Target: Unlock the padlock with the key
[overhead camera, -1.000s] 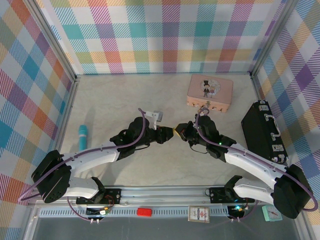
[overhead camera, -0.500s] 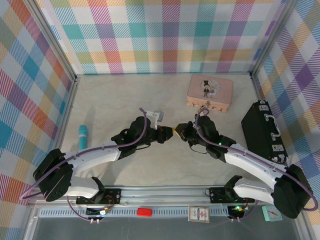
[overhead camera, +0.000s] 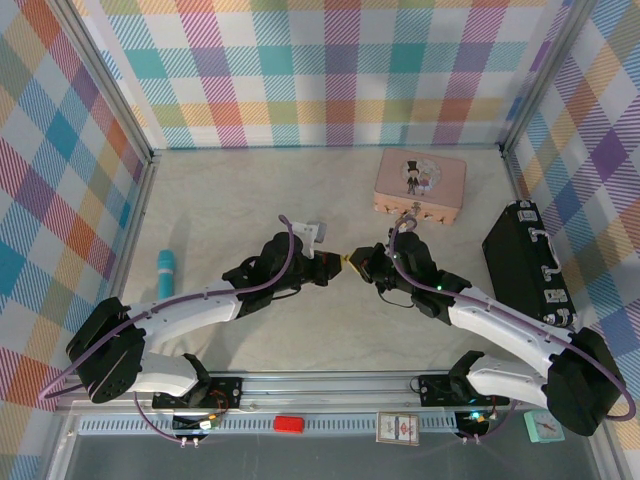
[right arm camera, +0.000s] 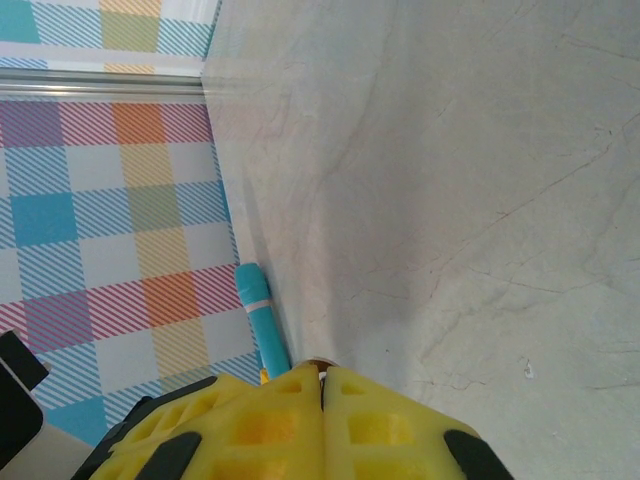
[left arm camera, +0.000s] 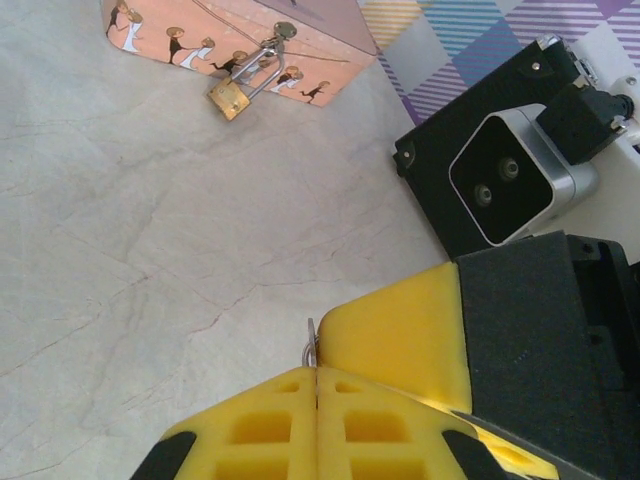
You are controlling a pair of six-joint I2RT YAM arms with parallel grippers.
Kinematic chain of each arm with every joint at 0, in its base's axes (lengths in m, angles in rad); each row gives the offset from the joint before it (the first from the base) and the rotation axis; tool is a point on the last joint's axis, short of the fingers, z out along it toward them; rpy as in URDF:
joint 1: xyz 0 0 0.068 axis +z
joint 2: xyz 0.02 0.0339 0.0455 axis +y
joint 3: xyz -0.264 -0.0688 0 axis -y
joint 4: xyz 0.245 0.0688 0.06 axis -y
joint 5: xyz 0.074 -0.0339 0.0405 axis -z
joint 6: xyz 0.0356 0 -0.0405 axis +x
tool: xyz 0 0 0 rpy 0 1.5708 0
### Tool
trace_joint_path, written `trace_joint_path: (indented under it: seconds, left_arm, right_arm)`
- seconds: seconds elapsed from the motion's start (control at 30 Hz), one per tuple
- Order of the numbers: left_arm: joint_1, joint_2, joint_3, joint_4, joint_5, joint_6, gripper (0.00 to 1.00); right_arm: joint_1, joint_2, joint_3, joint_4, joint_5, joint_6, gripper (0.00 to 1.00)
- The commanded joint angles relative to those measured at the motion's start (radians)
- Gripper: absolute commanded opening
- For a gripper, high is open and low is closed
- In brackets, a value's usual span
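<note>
The left gripper [left arm camera: 317,372] has its yellow fingers pressed together, and a thin grey sliver, the key [left arm camera: 311,344], stands up out of the seam at their tips, pinched there. Just beside it, touching or nearly so, sits a yellow finger of the right gripper [right arm camera: 322,375], whose own jaws are also closed flat against each other. A tiny speck shows at their tip, too small to tell whether it is part of the key.

From above, the two grippers meet tip to tip over the middle of the pale table [overhead camera: 230,200]. The brass padlock [left arm camera: 230,98] hangs by its silver shackle from the clasp on the front of the pink tin [left arm camera: 300,45]. It rests against the tin's wall, well apart from the left fingertips, beyond them and towards the far side of the table. A black case [overhead camera: 525,265] lies to the right of the tin.
</note>
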Motion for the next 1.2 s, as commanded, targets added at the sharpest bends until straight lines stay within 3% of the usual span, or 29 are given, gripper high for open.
trace_joint_path:
  seconds: [0.0, 0.1, 0.23, 0.3, 0.37, 0.47, 0.57, 0.77, 1.0, 1.17]
  left_arm:
    - [-0.008, -0.028, 0.05, -0.079, -0.063, 0.002, 0.0]
    - [0.006, -0.07, 0.093, -0.203, -0.111, 0.026, 0.0]
    - [0.053, -0.123, 0.18, -0.401, -0.128, 0.051, 0.0]
    - [0.081, -0.132, 0.268, -0.554, -0.127, 0.064, 0.0]
    - [0.095, -0.121, 0.369, -0.712, -0.131, 0.072, 0.0]
    - [0.116, -0.088, 0.526, -0.947, -0.138, 0.06, 0.0]
    - [0.15, -0.054, 0.64, -1.131, -0.099, -0.003, 0.0]
    - [0.161, -0.027, 0.703, -1.228, 0.049, -0.118, 0.0]
    - [0.161, -0.052, 0.662, -1.213, 0.086, -0.192, 0.0]
    - [0.161, -0.069, 0.623, -1.179, 0.097, -0.22, 0.0]
  right_arm:
    - [0.011, -0.021, 0.018, 0.016, 0.024, -0.077, 0.03]
    - [0.011, -0.06, 0.01, 0.017, 0.086, -0.24, 0.15]
    - [0.011, -0.076, -0.009, 0.072, 0.141, -0.575, 0.44]
    - [0.01, -0.085, -0.051, 0.164, 0.131, -0.764, 0.58]
    - [0.011, -0.104, -0.104, 0.281, 0.105, -0.931, 0.65]
    - [0.011, -0.119, -0.213, 0.54, 0.019, -1.139, 0.67]
    - [0.02, -0.086, -0.212, 0.634, -0.05, -1.288, 0.65]
    - [0.101, 0.047, -0.197, 0.831, -0.086, -1.593, 0.65]
    - [0.126, 0.162, -0.156, 0.977, -0.147, -1.62, 0.6]
    - [0.162, 0.228, -0.136, 1.05, -0.1, -1.63, 0.54]
